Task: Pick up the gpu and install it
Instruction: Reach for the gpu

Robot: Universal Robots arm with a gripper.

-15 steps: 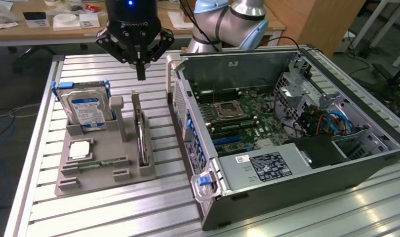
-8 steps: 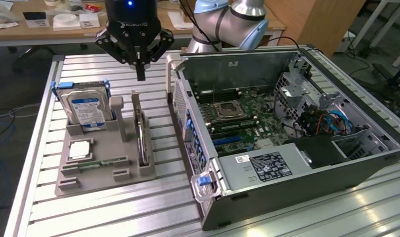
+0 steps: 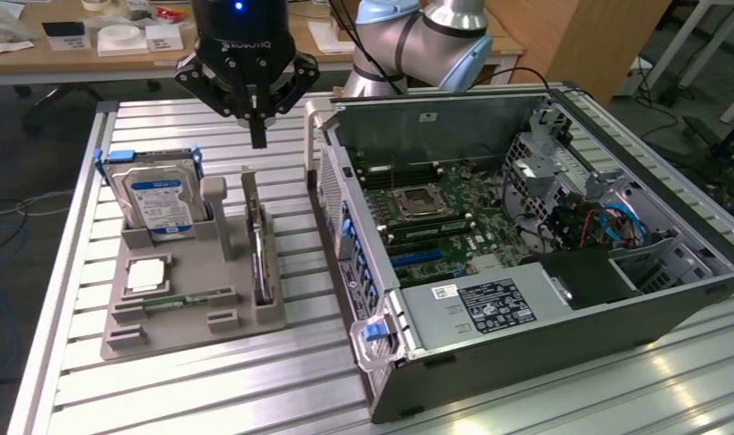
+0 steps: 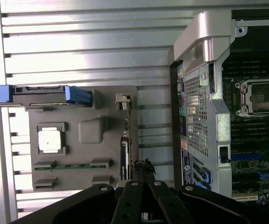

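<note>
Approach is the step in hand, I judge: my gripper (image 3: 258, 136), closed and empty, hangs above the gpu (image 3: 261, 249) standing on edge in the gray holder (image 3: 174, 319), so grasping needs it opened first.

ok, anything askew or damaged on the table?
Nothing stands out. The gpu stands upright on edge in its tray slot, the drive sits upright beside it, and the open case lies flat. The gripper hangs above the gpu, fingers shut.
</note>
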